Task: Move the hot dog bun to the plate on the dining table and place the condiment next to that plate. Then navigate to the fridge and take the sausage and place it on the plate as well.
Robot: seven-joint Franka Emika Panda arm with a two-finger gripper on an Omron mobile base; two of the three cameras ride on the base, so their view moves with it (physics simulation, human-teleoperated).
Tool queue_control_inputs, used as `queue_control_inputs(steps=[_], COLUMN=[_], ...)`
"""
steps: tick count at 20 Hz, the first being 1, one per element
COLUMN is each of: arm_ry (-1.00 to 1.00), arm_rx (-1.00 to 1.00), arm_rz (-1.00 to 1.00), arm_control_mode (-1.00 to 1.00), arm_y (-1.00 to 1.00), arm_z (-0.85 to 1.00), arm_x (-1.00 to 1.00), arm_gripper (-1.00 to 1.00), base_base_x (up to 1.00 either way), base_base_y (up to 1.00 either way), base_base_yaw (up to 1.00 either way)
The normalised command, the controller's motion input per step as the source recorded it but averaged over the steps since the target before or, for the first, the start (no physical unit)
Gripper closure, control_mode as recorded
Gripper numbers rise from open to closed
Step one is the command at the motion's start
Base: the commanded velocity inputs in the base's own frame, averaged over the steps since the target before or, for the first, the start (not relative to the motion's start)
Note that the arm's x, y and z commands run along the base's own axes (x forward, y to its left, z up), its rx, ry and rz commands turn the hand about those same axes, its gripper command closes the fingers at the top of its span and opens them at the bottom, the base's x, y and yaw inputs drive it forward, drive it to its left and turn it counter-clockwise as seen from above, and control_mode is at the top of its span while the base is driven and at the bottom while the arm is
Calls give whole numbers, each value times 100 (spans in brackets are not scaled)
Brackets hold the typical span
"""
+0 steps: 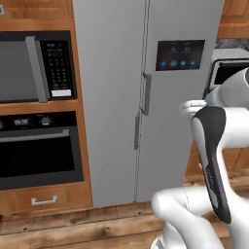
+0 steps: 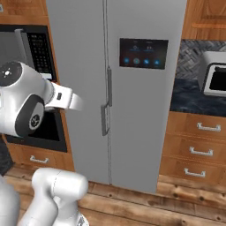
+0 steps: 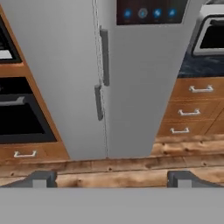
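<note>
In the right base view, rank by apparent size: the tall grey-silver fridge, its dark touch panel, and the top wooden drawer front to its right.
1. Tall grey-silver fridge, by far the largest.
2. Top wooden drawer front.
3. Dark touch panel.
The drawer front and the panel look close in area, so their order is uncertain.

The arm (image 1: 214, 160) has glossy white, rounded link housings. Joint sections carry dark grey covers. The hand (image 3: 111, 179) has two small dark grey fingertips (image 3: 41, 178).

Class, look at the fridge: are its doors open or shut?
Shut. Both doors of the fridge lie flush, with a thin seam between them and no interior showing.
</note>
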Motion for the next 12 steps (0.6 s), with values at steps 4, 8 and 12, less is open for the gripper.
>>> queue_control_inputs(steps=[4, 8, 12], arm_ry=[0, 0, 0], arm_rx=[-2, 0, 0], arm_rz=[0, 0, 0], arm_control_mode=[-100, -100, -100], arm_y=[0, 0, 0], arm_z=[0, -1, -14], arm_x=[100, 100, 94], arm_gripper=[-100, -100, -100], base_base_x=[0, 0, 0], base_base_y=[0, 0, 0], base_base_yaw=[0, 0, 0])
